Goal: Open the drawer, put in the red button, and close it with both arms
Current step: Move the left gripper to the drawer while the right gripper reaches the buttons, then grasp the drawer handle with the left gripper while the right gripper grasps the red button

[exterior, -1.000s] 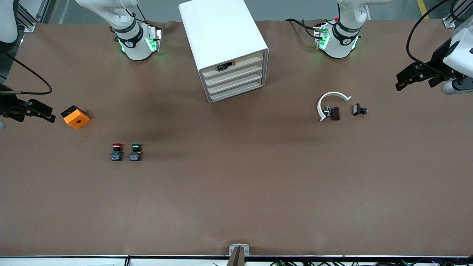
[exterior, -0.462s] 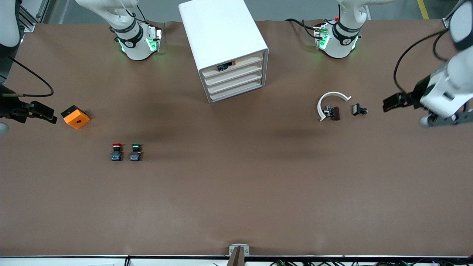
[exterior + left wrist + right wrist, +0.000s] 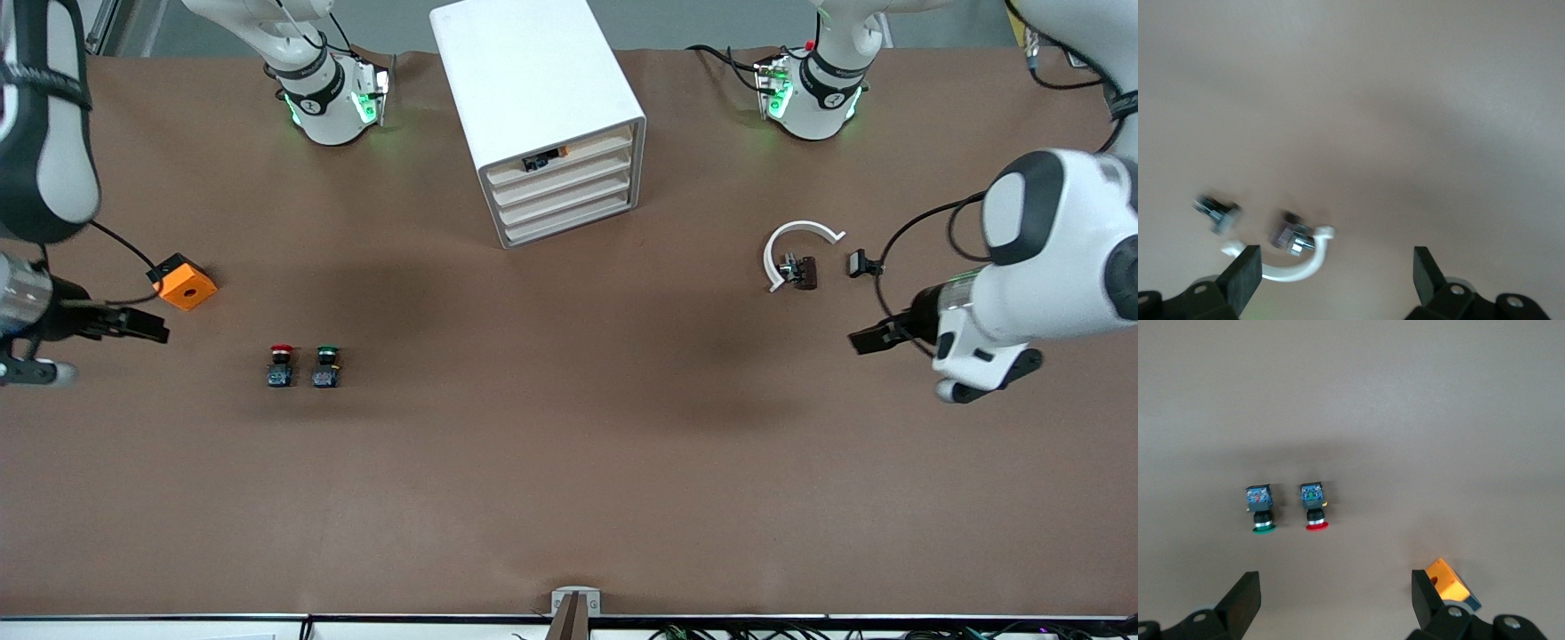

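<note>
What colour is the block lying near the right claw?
Orange, with a dark hole in its top: the block shows best in the front view, beside the right claw.

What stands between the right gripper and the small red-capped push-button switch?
Nothing visible: bare table lies between the open right gripper and the red-capped push-button switch. The green-capped switch sits beside it, toward the left arm's end.
</note>
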Tool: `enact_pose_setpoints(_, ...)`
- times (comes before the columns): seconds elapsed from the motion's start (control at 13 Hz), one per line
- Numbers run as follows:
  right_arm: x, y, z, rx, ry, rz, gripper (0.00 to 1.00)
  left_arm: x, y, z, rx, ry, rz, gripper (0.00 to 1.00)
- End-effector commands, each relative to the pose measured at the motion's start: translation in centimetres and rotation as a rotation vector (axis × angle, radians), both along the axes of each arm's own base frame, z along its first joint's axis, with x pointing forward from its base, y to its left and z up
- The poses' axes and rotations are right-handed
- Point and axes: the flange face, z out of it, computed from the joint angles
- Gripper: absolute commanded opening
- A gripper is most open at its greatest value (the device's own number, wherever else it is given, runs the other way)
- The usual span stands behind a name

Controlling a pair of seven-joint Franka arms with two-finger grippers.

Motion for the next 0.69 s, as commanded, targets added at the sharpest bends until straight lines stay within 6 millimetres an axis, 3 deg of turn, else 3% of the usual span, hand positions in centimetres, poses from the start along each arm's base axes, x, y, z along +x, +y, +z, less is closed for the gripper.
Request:
enact_pose_setpoints(0.0,0.9,0.9,-3.7,-0.011,-0.014,0.033,1.0,0.2,-5.1,-2.9,0.01,0.093,0.211,1.0)
enact_pose_setpoints(0.31,1.2,3.4,-10.1,-0.012,-0.005,0.075,1.0,-2.8,-15.5,-10.0,0.098,0.283,0.434,1.0)
enact_pose_setpoints(0.46,1.7,3.5,-12.4,-0.015,-0.009,0.078,1.0,-5.9,-22.0,-13.4,0.162,0.405,0.578,1.0)
enact_pose_setpoints(0.62,1.6,3.4,-14.6,-0.016,-0.003,0.078,1.0,-9.0,-26.7,-16.8,0.228,0.51,0.67,1.0)
